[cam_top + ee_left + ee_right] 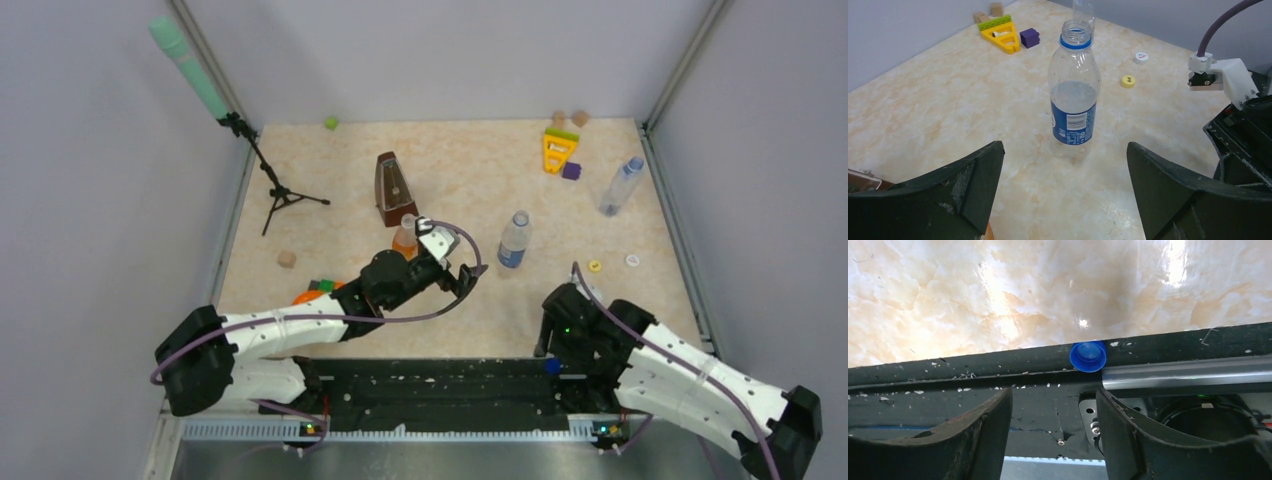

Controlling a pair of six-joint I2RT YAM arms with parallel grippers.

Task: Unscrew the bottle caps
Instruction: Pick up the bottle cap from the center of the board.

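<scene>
The blue-label bottle stands upright with an open neck, straight ahead of my left gripper in the left wrist view. That gripper is open and empty, a short way from the bottle. The squat orange bottle stands just behind the left wrist. The slim unlabelled bottle stands far right. The yellow cap and white cap lie loose on the table. The blue cap lies on the black base rail. My right gripper hangs open and empty just short of it.
A brown metronome stands behind the orange bottle. A tripod with a green microphone is at the left. A yellow triangle toy, a purple block and wooden blocks sit at the back right. Small blocks lie under the left arm.
</scene>
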